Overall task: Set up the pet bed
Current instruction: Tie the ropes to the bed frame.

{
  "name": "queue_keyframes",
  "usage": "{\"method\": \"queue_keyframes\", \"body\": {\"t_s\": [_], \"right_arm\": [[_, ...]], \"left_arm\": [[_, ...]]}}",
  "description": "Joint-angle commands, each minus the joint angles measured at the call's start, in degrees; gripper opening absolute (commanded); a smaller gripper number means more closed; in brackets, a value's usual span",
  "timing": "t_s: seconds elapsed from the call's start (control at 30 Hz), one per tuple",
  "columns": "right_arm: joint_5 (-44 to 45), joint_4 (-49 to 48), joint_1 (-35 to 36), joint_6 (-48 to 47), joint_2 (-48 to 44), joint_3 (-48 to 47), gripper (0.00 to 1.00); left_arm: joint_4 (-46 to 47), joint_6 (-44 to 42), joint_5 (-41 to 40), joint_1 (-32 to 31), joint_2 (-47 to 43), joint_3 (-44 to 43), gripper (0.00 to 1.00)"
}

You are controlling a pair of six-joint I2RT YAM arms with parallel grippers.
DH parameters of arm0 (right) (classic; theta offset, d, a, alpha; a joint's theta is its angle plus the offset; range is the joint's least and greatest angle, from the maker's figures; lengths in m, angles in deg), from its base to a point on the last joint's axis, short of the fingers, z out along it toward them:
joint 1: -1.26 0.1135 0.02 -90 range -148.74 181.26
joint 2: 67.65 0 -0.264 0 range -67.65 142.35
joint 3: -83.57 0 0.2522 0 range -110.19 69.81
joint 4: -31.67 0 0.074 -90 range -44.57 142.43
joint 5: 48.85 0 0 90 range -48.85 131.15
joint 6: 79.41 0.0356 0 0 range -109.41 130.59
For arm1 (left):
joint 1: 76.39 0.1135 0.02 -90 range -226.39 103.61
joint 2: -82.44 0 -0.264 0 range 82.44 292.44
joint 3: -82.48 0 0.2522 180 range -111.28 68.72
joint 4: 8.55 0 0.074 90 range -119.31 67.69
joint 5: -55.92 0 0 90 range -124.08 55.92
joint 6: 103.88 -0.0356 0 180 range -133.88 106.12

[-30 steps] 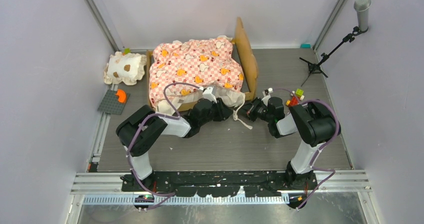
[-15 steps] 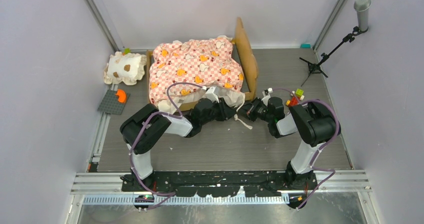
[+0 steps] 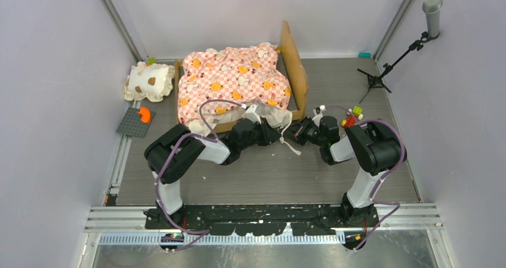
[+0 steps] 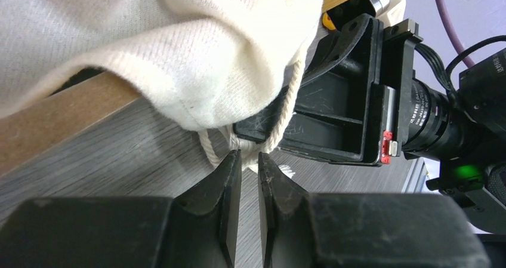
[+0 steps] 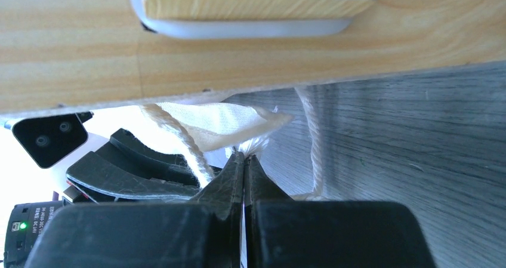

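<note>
The pet bed [image 3: 298,71], a light-wood frame with its headboard on the right, carries the pink checkered mattress [image 3: 235,80]. The mattress's cream ruffle [image 3: 271,116] spills over the near corner. A cream cord [image 3: 292,148] trails from it onto the floor. My left gripper [image 3: 279,135] and right gripper [image 3: 295,135] meet nose to nose at that corner. In the left wrist view the left gripper [image 4: 250,159] stands a narrow slit apart, with the knotted cord [image 4: 286,113] between its tips below the cream fabric [image 4: 179,53]. The right gripper [image 5: 245,156] is shut on the cord's frayed end, beside the cream fabric [image 5: 221,122] and under the wooden frame [image 5: 238,53].
A cream spotted pillow [image 3: 149,81] lies left of the bed. A grey plate with an orange piece [image 3: 136,122] sits just in front of the pillow. Small coloured blocks [image 3: 353,116] sit by the right arm. A microphone stand [image 3: 388,65] is at the back right. Walls close in on both sides.
The left jaws have narrowed round the cord and the left arm has edged slightly right. The right arm holds still.
</note>
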Motion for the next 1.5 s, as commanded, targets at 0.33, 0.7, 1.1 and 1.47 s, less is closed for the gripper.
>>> {"method": "queue_keyframes", "body": {"t_s": [0.33,0.7,1.1,1.47], "right_arm": [[-0.7,-2.1,-0.2,-0.5,-1.9,-0.8,0.01],[-0.9,-2.1,-0.2,-0.4,-2.0,-0.8,0.01],[-1.0,-2.2,-0.2,-0.3,-1.8,-1.0,0.01],[-1.2,-2.4,-0.3,-0.1,-1.5,-0.9,0.01]], "left_arm": [[3.5,-0.7,-0.5,1.3,-2.9,2.0,0.21],[3.8,-1.5,1.0,1.7,-0.5,0.0,0.20],[4.9,-1.6,2.5,1.6,1.8,-0.6,0.21],[6.1,-1.2,3.6,1.6,3.3,-1.7,0.21]]}}
